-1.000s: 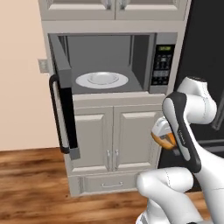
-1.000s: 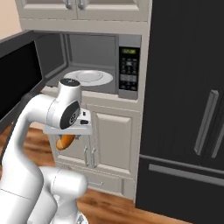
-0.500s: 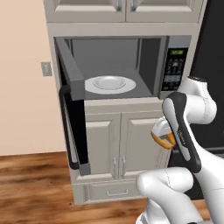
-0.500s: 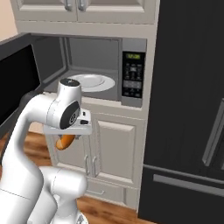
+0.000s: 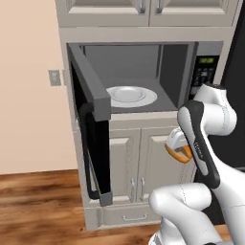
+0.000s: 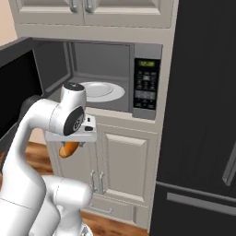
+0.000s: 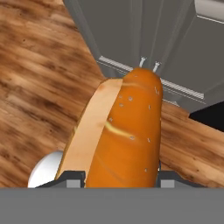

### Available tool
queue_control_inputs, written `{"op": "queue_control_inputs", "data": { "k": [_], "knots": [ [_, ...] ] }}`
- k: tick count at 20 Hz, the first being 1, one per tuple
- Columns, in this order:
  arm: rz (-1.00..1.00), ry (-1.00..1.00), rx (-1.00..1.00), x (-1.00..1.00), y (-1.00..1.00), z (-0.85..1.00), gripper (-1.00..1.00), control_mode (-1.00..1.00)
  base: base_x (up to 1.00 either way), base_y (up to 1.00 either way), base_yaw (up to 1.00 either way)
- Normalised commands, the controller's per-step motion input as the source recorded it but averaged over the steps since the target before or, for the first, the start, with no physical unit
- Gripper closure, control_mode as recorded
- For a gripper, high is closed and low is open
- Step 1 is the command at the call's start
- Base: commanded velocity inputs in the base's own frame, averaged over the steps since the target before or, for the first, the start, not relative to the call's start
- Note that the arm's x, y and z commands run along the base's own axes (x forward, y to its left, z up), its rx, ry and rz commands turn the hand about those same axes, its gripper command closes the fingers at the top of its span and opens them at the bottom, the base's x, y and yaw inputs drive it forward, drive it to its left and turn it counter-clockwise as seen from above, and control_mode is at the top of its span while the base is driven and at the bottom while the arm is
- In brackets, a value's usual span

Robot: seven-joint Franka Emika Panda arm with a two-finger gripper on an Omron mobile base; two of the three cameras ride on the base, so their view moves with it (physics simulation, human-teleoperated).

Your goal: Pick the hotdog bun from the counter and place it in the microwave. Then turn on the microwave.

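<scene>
Hotdog bun clamped in hand, pointing floorward

The microwave sits built into the cabinet column, its door swung open to the left and a plate on its floor. Its keypad is at the right edge, beside the fridge. Below the opening, before the cabinet doors, the gripper holds the hotdog bun over the wooden floor.
</scene>
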Motion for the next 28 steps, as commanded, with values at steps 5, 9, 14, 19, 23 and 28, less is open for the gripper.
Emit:
{"op": "queue_control_inputs", "data": {
  "k": [5,9,14,19,23,28],
  "knots": [
    [0.00,0.00,0.00,0.00,0.00,0.00,1.00,1.00,0.21,0.34,-0.12],
    [0.00,0.00,0.00,0.00,0.00,0.00,1.00,1.00,0.19,0.32,-0.16],
    [0.00,0.00,0.00,0.00,0.00,0.00,1.00,1.00,0.23,0.30,-0.14],
    [0.00,0.00,0.00,0.00,0.00,0.00,1.00,1.00,0.16,0.33,-0.06],
    [0.00,0.00,0.00,0.00,0.00,0.00,1.00,1.00,0.14,0.30,0.00],
    [0.00,0.00,0.00,0.00,0.00,0.00,1.00,1.00,0.22,0.21,0.00]
  ]
}}
